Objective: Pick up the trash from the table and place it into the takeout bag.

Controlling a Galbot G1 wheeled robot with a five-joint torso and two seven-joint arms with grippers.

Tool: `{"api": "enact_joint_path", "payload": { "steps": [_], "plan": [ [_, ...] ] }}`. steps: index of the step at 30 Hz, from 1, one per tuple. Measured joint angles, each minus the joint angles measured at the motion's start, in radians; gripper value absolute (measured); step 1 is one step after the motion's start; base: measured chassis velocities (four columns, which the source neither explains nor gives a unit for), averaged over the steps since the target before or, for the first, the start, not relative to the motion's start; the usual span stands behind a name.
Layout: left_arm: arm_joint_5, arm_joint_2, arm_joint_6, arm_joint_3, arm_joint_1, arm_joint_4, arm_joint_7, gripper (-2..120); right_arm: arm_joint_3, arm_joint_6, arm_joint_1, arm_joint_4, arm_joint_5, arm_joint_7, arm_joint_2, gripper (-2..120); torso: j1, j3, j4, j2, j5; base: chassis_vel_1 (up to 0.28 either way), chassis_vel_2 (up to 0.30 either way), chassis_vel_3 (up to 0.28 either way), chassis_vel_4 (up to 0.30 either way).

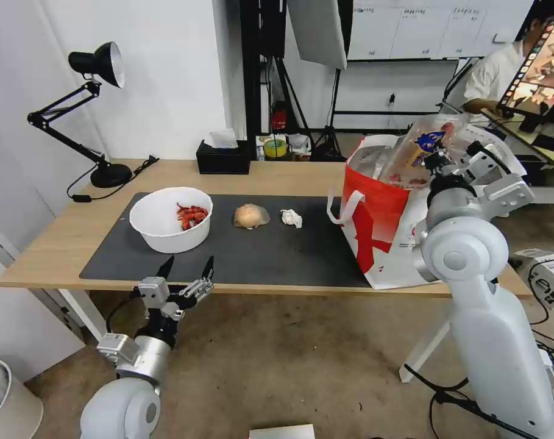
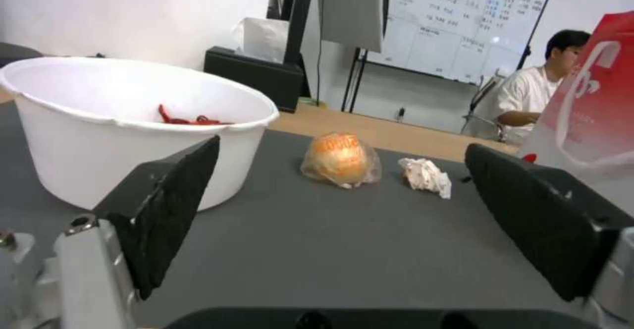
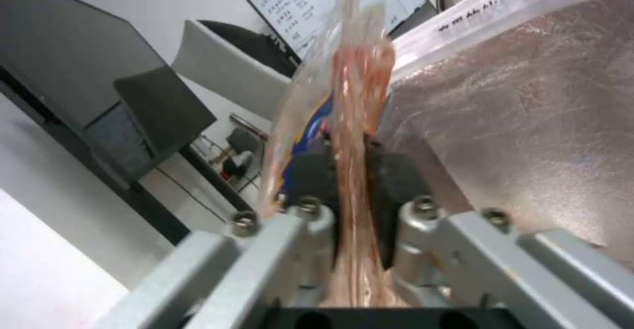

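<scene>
My right gripper (image 1: 438, 160) is shut on the clear, printed plastic wrapper (image 1: 420, 152), holding it over the open mouth of the red-and-white takeout bag (image 1: 374, 225) at the table's right end. The right wrist view has the wrapper's crumpled film pinched between the pads (image 3: 310, 178), with the takeout bag's foil lining (image 3: 528, 121) beside it. On the dark mat (image 1: 258, 256) stand a white bowl (image 1: 170, 219) with red shells, a wrapped bun (image 1: 250, 216) and a crumpled tissue (image 1: 291, 217). My left gripper (image 1: 187, 268) hangs open at the table's front edge, facing the bowl (image 2: 132, 121), bun (image 2: 340, 159) and tissue (image 2: 426, 175).
A black tissue box (image 1: 223, 157) sits at the back edge of the light-wood table (image 1: 63, 238). A black desk lamp (image 1: 97, 110) stands at the back left with its cable on the wood. A person sits at a screen behind the bag, far right.
</scene>
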Motion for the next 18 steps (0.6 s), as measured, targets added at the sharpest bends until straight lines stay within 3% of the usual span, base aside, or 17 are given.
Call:
{"api": "enact_joint_path", "payload": {
  "steps": [18],
  "plan": [
    [0.000, -0.002, -0.003, -0.004, 0.008, -0.015, 0.000, 100, 0.005, 0.001, -0.010, 0.020, 0.002, -0.024, -0.004, 83, 0.000, 0.000, 0.0000, 0.000, 0.0000, 0.000, 0.000, 0.000, 0.000]
  ]
}}
